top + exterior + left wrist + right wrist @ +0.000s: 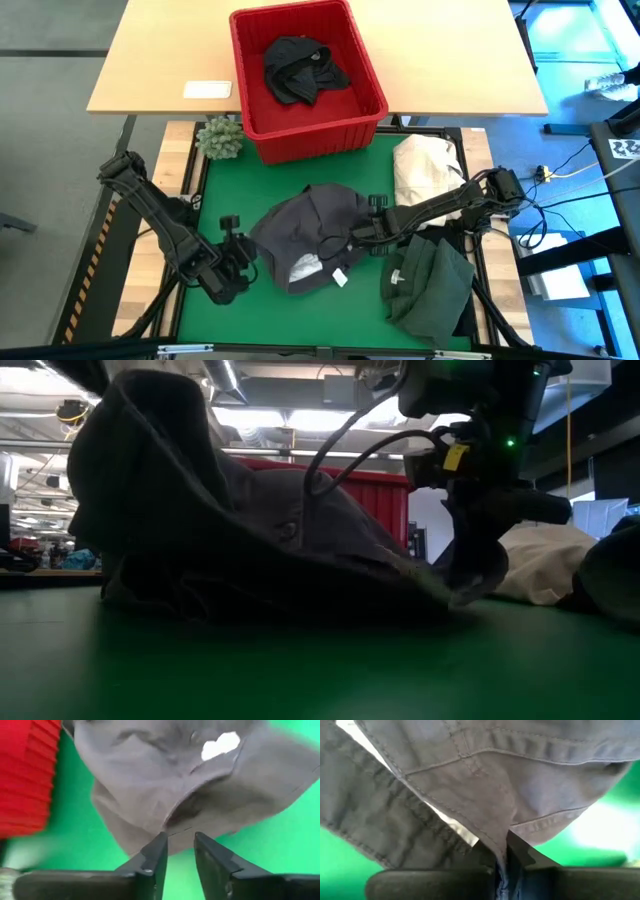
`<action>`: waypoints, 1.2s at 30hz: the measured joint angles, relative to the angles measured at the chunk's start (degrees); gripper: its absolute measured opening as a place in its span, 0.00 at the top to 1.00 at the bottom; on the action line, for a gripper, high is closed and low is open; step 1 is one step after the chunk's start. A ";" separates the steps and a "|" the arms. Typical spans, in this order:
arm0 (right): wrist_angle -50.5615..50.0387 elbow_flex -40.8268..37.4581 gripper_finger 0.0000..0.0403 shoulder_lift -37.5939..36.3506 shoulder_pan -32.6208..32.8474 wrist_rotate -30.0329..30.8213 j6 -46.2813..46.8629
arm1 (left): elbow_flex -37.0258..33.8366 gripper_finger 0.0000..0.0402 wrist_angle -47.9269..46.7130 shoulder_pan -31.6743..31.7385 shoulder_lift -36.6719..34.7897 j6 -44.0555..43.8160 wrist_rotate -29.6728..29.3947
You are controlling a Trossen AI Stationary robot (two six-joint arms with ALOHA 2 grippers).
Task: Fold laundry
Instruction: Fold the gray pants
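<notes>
A dark grey garment (pixel 310 235) lies bunched in the middle of the green mat, a white label showing at its near side. In the low view its left part (pixel 150 450) stands up high. My right gripper (pixel 362 237) is shut on its right side. My left gripper (pixel 180 845) stands open at its left side, with the cloth's hem (pixel 172 826) just past the fingertips and green mat showing between them. A dark green garment (pixel 425 285) lies at the near right. A black garment (pixel 300 68) lies in the red basket (pixel 250 70). My right gripper pinches a raised ridge of the grey garment (pixel 495 832) between its two fingers, beside a stitched seam on the garment's right side. The fingers slant down from the table's right. The cloth runs slack from the hold down onto the mat (pixel 440 590).
A cream-white cloth heap (pixel 425 165) lies at the far right of the mat, behind my right arm. A small green tufted object (pixel 220 137) sits at the mat's far left corner beside the basket. Bare mat shows along the near left (pixel 290 320).
</notes>
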 joint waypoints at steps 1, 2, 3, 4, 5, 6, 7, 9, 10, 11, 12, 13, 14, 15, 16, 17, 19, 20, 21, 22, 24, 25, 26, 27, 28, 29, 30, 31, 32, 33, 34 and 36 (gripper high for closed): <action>0.20 0.00 0.99 0.00 0.00 -0.65 0.11 | 0.87 0.75 0.17 0.00 0.00 -1.96 0.03; 0.47 0.00 0.98 0.00 0.00 -1.04 0.20 | 1.78 0.73 0.22 0.02 0.00 -4.61 -0.28; 0.88 0.00 0.97 0.02 0.00 -1.12 0.54 | 2.60 0.71 0.26 0.02 0.00 -8.48 -1.31; 1.21 0.00 0.96 0.00 0.00 -1.14 1.13 | 3.21 0.70 0.73 0.02 0.00 -13.06 -2.95; 1.25 0.00 0.95 0.00 0.00 -1.25 1.48 | 3.45 0.69 2.24 0.07 -0.06 -17.08 -4.35; 1.25 0.00 0.94 0.00 0.00 -1.72 1.72 | 3.47 0.68 4.60 0.26 -0.09 -19.63 -4.78; 1.25 0.00 0.93 0.00 -0.04 -2.08 1.90 | 3.47 0.68 7.34 0.55 0.15 -20.39 -4.38; 1.27 0.00 0.92 0.00 -0.05 -2.65 2.64 | 3.49 0.67 13.58 0.88 1.38 -19.57 -1.97; 1.33 0.00 0.92 0.00 -0.04 -2.65 2.84 | 3.49 0.68 16.47 0.87 2.25 -18.72 -1.19; 1.42 0.00 0.92 0.00 -0.04 -2.65 2.95 | 3.47 0.68 19.31 0.87 3.07 -18.41 -0.84; 1.45 0.00 0.92 0.00 -0.05 -2.65 3.01 | 3.47 0.68 22.18 0.85 3.96 -17.62 -0.85; 1.46 0.00 0.92 0.00 -0.04 -2.65 3.02 | 3.49 0.68 25.14 0.81 4.82 -16.34 -0.94; 1.52 0.00 0.92 0.00 -0.04 -2.65 3.04 | 3.49 0.68 28.00 0.82 5.81 -14.57 -0.98; 1.66 0.00 0.92 0.00 -0.04 -2.65 3.04 | 3.49 0.68 30.78 0.90 6.99 -12.48 -1.08; 1.91 0.00 0.92 0.00 -0.04 -2.66 3.02 | 3.49 0.68 33.74 0.97 8.33 -9.84 -1.03; 2.26 0.00 0.92 0.00 -0.04 -2.65 3.00 | 3.49 0.68 36.89 0.98 9.64 -6.83 -1.03; 3.18 0.01 0.92 0.00 -0.04 -2.65 2.97 | 3.49 0.68 41.90 1.01 12.16 -1.69 -0.57; 3.45 0.02 0.92 0.00 -0.04 -2.65 2.97 | 3.49 0.68 43.97 1.09 13.36 0.24 -0.39; 3.63 0.02 0.92 0.00 -0.04 -2.68 2.95 | 3.51 0.68 44.91 1.25 14.57 1.49 0.07; 3.74 0.02 0.92 0.00 -0.04 -2.76 2.95 | 3.51 0.68 44.83 1.39 15.77 1.91 0.55; 3.89 0.02 0.92 0.00 -0.04 -3.58 2.95 | 3.51 0.68 42.37 1.99 18.09 0.92 1.90; 3.91 0.02 0.92 0.00 -0.05 -4.06 2.93 | 3.50 0.68 40.23 2.38 19.21 -0.97 2.50; 3.98 0.02 0.92 0.00 -0.04 -4.20 2.95 | 3.49 0.68 37.34 2.68 20.07 -3.61 2.83; 4.02 0.02 0.92 0.00 -0.04 -4.24 2.99 | 3.47 0.68 34.31 2.92 20.63 -6.57 2.95; 4.02 0.02 0.92 0.00 -0.04 -4.50 3.15 | 3.47 0.68 30.91 3.08 21.23 -9.66 3.07; 4.02 0.03 0.92 0.00 -0.04 -4.97 3.40 | 3.47 0.68 27.29 3.16 21.51 -12.49 3.38; 4.02 0.04 0.92 0.00 -0.04 -5.62 3.83 | 3.47 0.68 23.35 3.17 21.65 -15.19 3.66; 4.02 0.04 0.92 0.00 -0.04 -6.29 4.40 | 3.47 0.68 19.21 2.94 21.66 -17.82 3.94; 4.02 0.04 0.92 0.00 -0.04 -6.96 4.74 | 3.47 0.68 15.53 2.60 21.65 -20.21 4.07; 4.04 0.04 0.92 -0.02 -0.04 -7.60 5.16 | 3.54 0.68 12.02 2.13 21.55 -22.02 3.98; 4.06 0.04 0.92 -0.02 -0.04 -8.41 5.75 | 3.87 0.68 7.74 1.50 21.51 -23.77 3.99; 4.23 0.04 0.92 -0.02 -0.04 -10.44 6.71 | 4.68 0.68 -0.70 0.17 21.36 -27.37 4.42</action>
